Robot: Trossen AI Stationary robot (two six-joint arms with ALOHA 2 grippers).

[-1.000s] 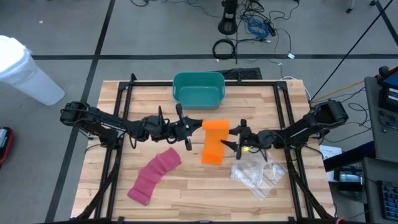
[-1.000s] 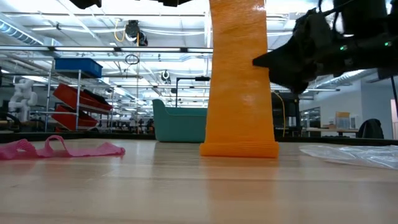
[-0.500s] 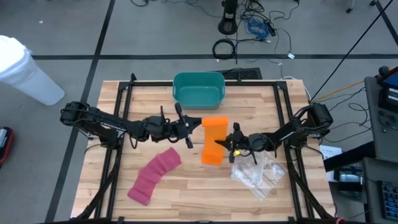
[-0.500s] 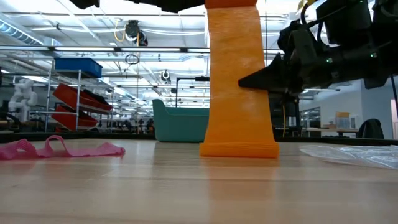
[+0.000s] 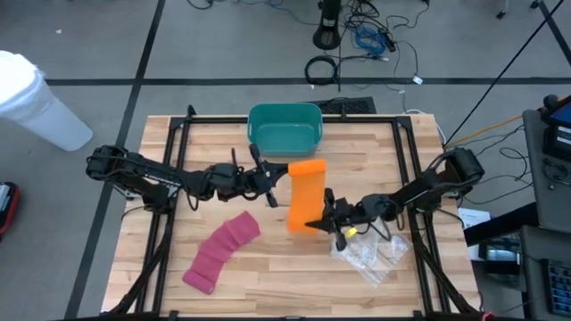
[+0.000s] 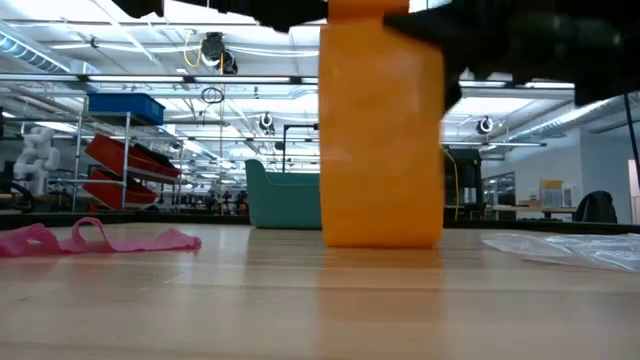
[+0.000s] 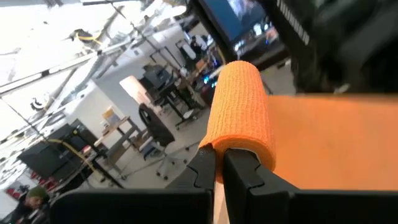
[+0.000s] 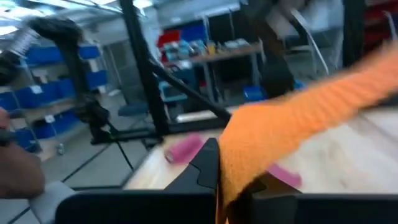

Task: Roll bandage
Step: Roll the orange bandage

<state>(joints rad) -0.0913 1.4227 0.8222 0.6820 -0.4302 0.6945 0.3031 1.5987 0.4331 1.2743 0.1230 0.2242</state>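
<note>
Holding the orange bandage (image 5: 305,198) stretched above the worktop (image 5: 268,267), you are gripping both ends: left gripper (image 5: 270,179) fingers clamped on the rolled far end, right gripper (image 5: 314,223) fingers clamped on the near end. Its long axis is running between them, front to back. No readable labels are showing.

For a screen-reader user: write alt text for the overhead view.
Two dark robot arms hold an orange bandage stretched over a wooden table: the left gripper shut on its rolled far end, the right gripper shut on its near end. A pink bandage lies front-left, a clear plastic bag front-right, and a teal bin at the back.
</note>
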